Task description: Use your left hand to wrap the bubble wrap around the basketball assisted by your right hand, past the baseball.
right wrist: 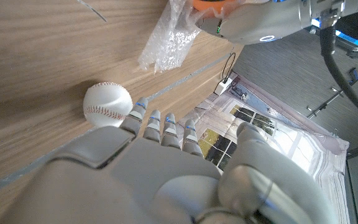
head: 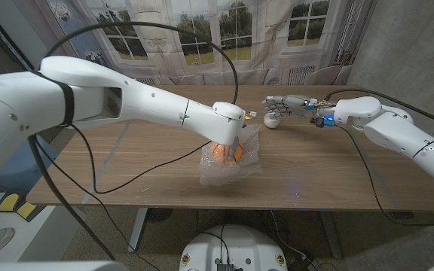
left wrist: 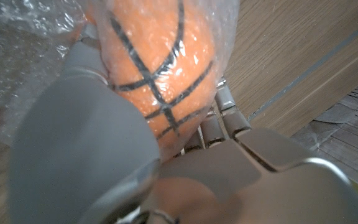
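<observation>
Unlabelled basketball [left wrist: 160, 68] in bubble wrap [head: 232, 167]; baseball [right wrist: 107, 104] print perhaps illegible.

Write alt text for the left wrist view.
The left hand grips an orange basketball with black seams through clear bubble wrap, seen close up. The wooden table lies behind.
</observation>
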`<state>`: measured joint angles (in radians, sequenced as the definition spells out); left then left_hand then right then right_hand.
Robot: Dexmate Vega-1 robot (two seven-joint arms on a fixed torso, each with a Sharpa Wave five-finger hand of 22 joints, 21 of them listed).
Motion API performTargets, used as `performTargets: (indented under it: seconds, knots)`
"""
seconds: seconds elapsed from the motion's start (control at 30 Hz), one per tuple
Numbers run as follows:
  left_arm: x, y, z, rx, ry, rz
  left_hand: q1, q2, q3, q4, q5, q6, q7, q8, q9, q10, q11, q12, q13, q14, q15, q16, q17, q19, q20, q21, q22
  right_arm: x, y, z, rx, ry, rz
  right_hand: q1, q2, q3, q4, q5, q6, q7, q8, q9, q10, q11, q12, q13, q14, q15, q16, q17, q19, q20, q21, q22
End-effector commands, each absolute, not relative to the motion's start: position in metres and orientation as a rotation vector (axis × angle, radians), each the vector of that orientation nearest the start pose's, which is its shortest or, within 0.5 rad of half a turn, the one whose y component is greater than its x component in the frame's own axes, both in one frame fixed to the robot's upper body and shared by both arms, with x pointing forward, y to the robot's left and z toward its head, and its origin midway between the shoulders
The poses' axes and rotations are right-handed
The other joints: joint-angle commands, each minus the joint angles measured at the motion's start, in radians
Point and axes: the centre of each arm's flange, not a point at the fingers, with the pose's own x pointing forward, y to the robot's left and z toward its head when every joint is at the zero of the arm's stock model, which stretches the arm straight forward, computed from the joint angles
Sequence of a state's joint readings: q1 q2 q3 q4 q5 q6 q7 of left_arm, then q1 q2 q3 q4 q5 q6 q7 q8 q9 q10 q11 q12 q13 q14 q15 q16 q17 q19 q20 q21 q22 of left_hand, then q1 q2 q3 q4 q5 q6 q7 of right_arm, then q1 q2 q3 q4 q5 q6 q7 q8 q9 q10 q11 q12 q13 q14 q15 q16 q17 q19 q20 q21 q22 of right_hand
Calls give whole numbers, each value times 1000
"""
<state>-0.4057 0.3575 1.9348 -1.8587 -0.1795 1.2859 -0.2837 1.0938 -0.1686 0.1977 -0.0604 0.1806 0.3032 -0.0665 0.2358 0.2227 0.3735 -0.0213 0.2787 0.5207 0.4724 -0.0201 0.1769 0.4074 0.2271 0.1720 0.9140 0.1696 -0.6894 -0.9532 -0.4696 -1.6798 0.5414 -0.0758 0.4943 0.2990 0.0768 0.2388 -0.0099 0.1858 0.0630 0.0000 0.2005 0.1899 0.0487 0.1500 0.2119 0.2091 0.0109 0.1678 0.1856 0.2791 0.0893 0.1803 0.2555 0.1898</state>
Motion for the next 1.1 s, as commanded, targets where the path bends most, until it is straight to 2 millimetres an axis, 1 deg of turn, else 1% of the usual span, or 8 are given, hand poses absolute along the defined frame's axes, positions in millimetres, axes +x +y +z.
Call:
performTargets:
  seconds: [0.03,0.07,0.17,0.33,0.5,0.67,0.87,1.1]
  knots:
    - [558,15,40,1856,57,-240,-276,166,-59,78,21,-216,-6,-58,-25,-219,57,-91,-53,-276,96,-3,-90,-192,42,-150,3,579,-287,72,-632,-470,644,8,-1,2,-4,9,-1,-6,4,0,-7,-7,-2,0,0,-4,9,0,3,-1,2,4]
    - [556,16,42,1853,37,-230,-293,158,-70,82,24,-235,-13,-57,-26,-241,54,-91,-60,-302,100,-1,-101,-219,41,-173,3,579,-287,72,-632,-471,647,8,-1,2,-5,9,-3,-6,3,0,-9,-6,-2,0,0,-3,9,-1,4,1,2,4]
    - [553,18,45,1845,6,-217,-343,152,-99,101,35,-335,1,-62,-31,-357,85,-98,-83,-419,140,0,-135,-312,42,-254,4,581,-284,73,-630,-475,664,7,-2,1,-5,9,-7,-8,0,0,-9,-7,-3,0,-1,-4,9,-2,6,3,3,4]
    - [549,20,49,1830,-47,-205,-403,146,-143,127,57,-466,-8,-58,-35,-513,116,-92,-117,-606,183,-3,-175,-440,42,-375,5,582,-282,75,-629,-481,673,4,-2,-1,-4,8,-12,-9,-2,0,-12,-7,-4,-1,-1,-3,11,-4,12,6,4,4]
    - [543,24,55,1798,-126,-180,-434,156,-165,144,68,-537,-4,-57,-34,-633,132,-94,-136,-717,210,1,-187,-527,42,-451,7,583,-281,77,-630,-481,670,1,-3,-3,-4,8,-13,-9,-3,0,-13,-7,-5,-1,1,-3,12,-6,16,9,5,4]
    - [536,29,63,1745,-200,-156,-443,157,-170,148,68,-547,-7,-56,-34,-645,132,-90,-140,-738,221,2,-189,-547,43,-467,8,584,-280,79,-629,-491,676,-2,-3,-4,-3,8,-14,-9,-3,0,-12,-5,-5,-1,4,-4,14,-7,18,10,5,3]
    - [527,39,76,1698,-280,-104,-472,161,-192,161,70,-616,-7,-57,-34,-706,143,-86,-157,-832,230,0,-197,-648,43,-542,10,584,-276,82,-624,-511,687,-6,-5,-7,-2,7,-13,-9,-3,0,-7,-6,-3,-2,11,-3,17,-10,27,15,8,3]
    - [511,56,88,1563,-464,-24,-484,174,-195,169,69,-623,-13,-52,-34,-713,141,-81,-163,-830,229,12,-198,-658,44,-555,12,580,-274,84,-594,-637,601,-18,-7,-13,2,7,16,-9,6,0,15,-8,4,-3,13,-16,19,-14,29,10,6,3]
